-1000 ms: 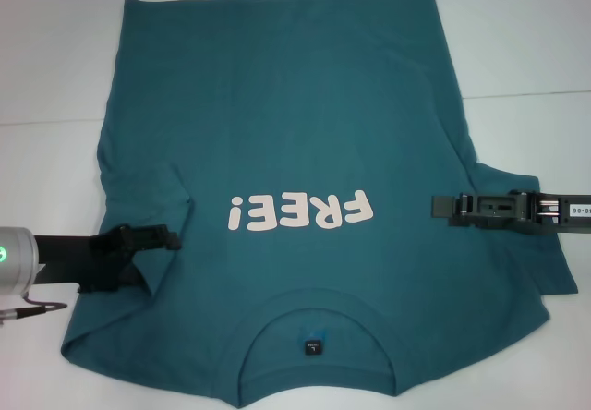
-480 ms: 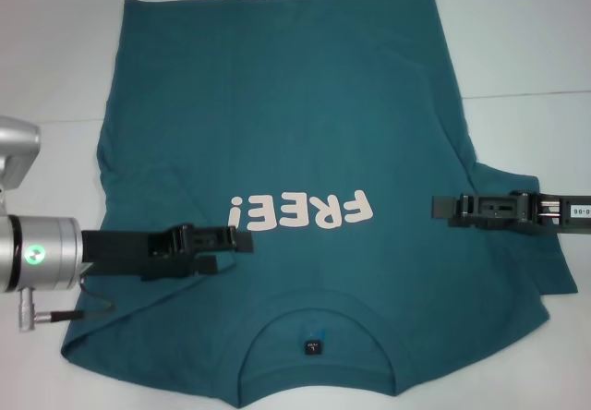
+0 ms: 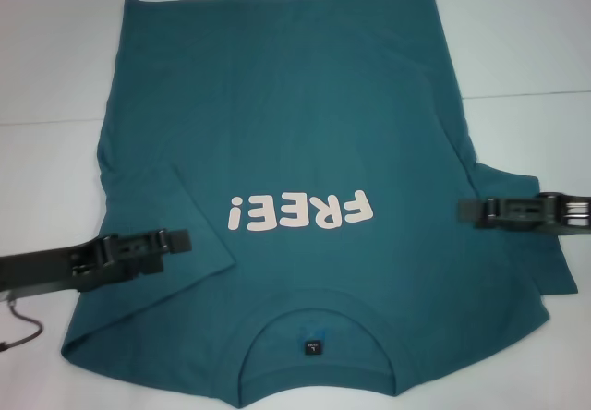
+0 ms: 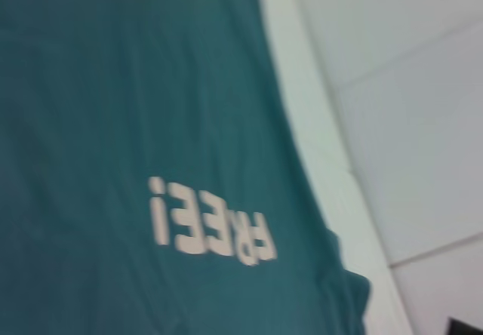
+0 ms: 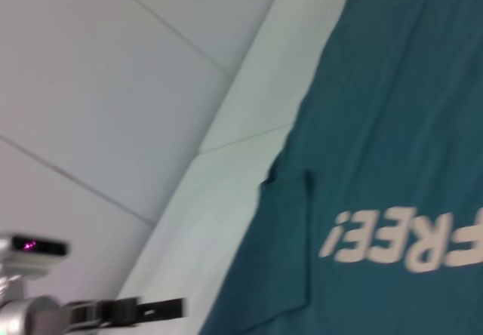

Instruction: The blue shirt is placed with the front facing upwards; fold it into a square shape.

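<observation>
Across the white table (image 3: 55, 78) lies the blue shirt (image 3: 305, 124), front up, collar (image 3: 319, 322) nearest the robot, pink "FREE!" print (image 3: 302, 212) mid-chest. Left sleeve (image 3: 152, 235) is folded inward over the body; right sleeve (image 3: 545, 262) is spread flat. Left gripper (image 3: 175, 241) sits low over the folded sleeve, holding nothing; its fingers are open, but can't tell how wide. Right gripper (image 3: 471, 211) is level at the shirt's right edge by the armpit, finger gap unreadable. Table seams run alongside the cloth.
</observation>
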Tool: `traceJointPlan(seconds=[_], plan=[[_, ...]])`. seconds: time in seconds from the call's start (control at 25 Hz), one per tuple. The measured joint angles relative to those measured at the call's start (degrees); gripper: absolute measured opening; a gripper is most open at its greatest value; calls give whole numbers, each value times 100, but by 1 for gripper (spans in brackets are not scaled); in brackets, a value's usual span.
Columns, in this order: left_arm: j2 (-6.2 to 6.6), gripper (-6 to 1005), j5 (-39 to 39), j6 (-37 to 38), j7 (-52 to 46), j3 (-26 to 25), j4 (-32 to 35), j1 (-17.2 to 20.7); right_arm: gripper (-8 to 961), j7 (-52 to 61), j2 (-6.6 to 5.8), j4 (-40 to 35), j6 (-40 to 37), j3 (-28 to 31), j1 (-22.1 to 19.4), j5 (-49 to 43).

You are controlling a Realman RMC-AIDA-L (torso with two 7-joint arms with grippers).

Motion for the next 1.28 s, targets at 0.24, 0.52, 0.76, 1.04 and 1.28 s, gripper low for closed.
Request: traceJointPlan(seconds=[0.24, 0.52, 0.76, 1.04, 1.28], plan=[[-43, 874, -61, 316, 501, -471, 73, 294, 867, 437, -415, -275, -11, 179, -133, -399], [-59, 874, -66, 262, 522, -471, 52, 298, 867, 1302, -508, -891, 52, 1019, -156, -1405], [-76, 874, -71, 254, 514, -479, 44, 277, 866, 1723, -524, -864, 467, 1228, -210, -1816], [-111, 873, -71, 191, 517, -486, 34, 277, 866, 1490, -474, -606, 909, 1132, -20, -1955], [-133, 873, -99, 124, 525, -490, 31, 279, 866, 1354, -469, 96, 1619, 716, 234, -2091]])
